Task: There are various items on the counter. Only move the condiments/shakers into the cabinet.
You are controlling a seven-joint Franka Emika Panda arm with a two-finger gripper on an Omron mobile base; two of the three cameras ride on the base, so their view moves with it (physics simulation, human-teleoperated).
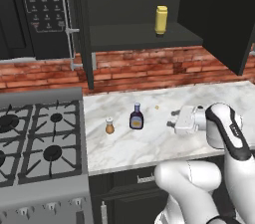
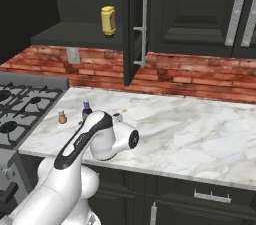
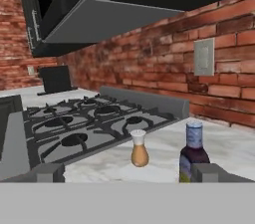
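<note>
In the left base view the stove (image 1: pixel 40 143) fills the lower left, with the microwave (image 1: pixel 42 9) at upper left. Right of the stove runs the counter (image 1: pixel 149 148). On it, near centre frame, the shaker (image 1: pixel 109 126) stands upright, and just right of it, apart, stands the sauce bottle (image 1: pixel 136 117), also upright. A tiny orange speck (image 1: pixel 157 107) lies a little further right and up. Right of centre the gripper (image 1: pixel 173 119) lies level over the counter, pointing left at the sauce bottle but well short of it; its fingers (image 1: pixel 175 113) are spread fully wide and hold nothing. In the upper middle the cabinet (image 1: pixel 144 36) stands open, and the yellow bottle (image 1: pixel 161 20) sits upright on its shelf, door (image 1: pixel 224 14) swung out at upper right.

In the right base view the shaker (image 2: pixel 62 117) and sauce bottle (image 2: pixel 86 110) show at centre left, the bottle partly behind the arm; the yellow bottle (image 2: pixel 108 20) is upper middle on the shelf.

In the hand view the stove (image 3: pixel 84 123) sits at left, the shaker (image 3: pixel 139 149) at lower centre, the sauce bottle (image 3: pixel 193 153) to its right. The two fingers (image 3: pixel 48 172) rise at the bottom edge far apart, the right one overlapping the bottle's base in the frame. A wall outlet (image 3: pixel 203 56) is at upper right on the brick.
</note>
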